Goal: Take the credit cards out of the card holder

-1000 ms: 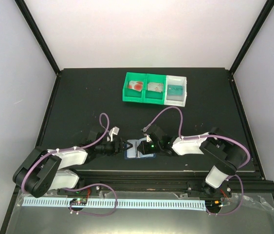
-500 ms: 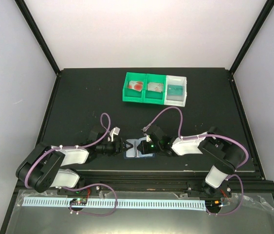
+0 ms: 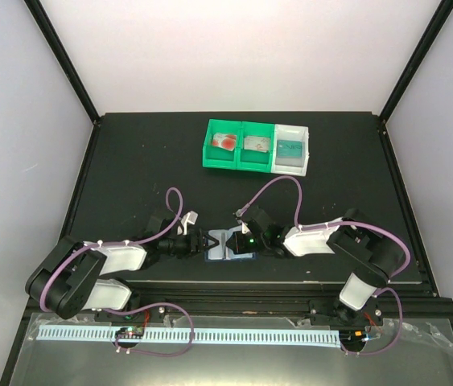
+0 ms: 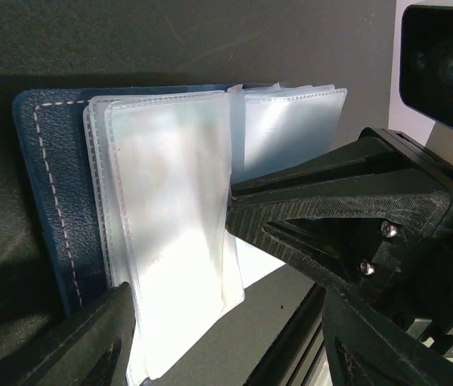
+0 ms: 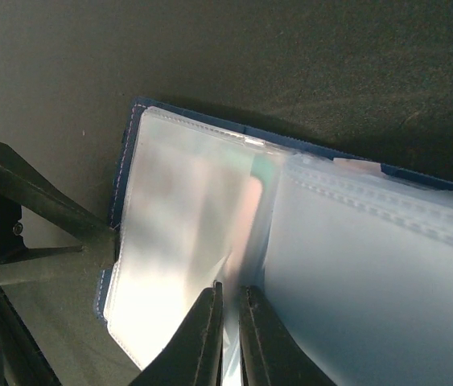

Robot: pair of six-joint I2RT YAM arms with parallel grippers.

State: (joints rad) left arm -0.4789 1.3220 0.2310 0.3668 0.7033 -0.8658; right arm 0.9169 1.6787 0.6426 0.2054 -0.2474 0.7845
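Note:
The card holder [image 3: 220, 252] lies open near the table's front edge, navy cover [image 4: 45, 185] down and clear sleeves [image 4: 170, 225] fanned up. My right gripper [image 3: 232, 240] [image 5: 230, 289] is pinched on one clear sleeve [image 5: 186, 233] near the spine. A faint pink and green tint shows through there; I cannot tell if it is a card. My left gripper [image 3: 208, 241] [image 4: 238, 354] stands open, its fingers astride the holder's left edge. The credit cards lie in the back trays: white with red [image 3: 226, 142], greyish [image 3: 256, 145], teal [image 3: 290, 149].
A green two-bin tray [image 3: 207, 157] and a white tray [image 3: 306, 149] sit together at the back centre. The right gripper's black body [image 4: 339, 217] fills the right of the left wrist view. The table's front rail runs just in front of the holder.
My left gripper has slid a little right, up to the holder, and narrowed slightly. The right fingers have pinched tighter on the sleeve. The holder has stayed put.

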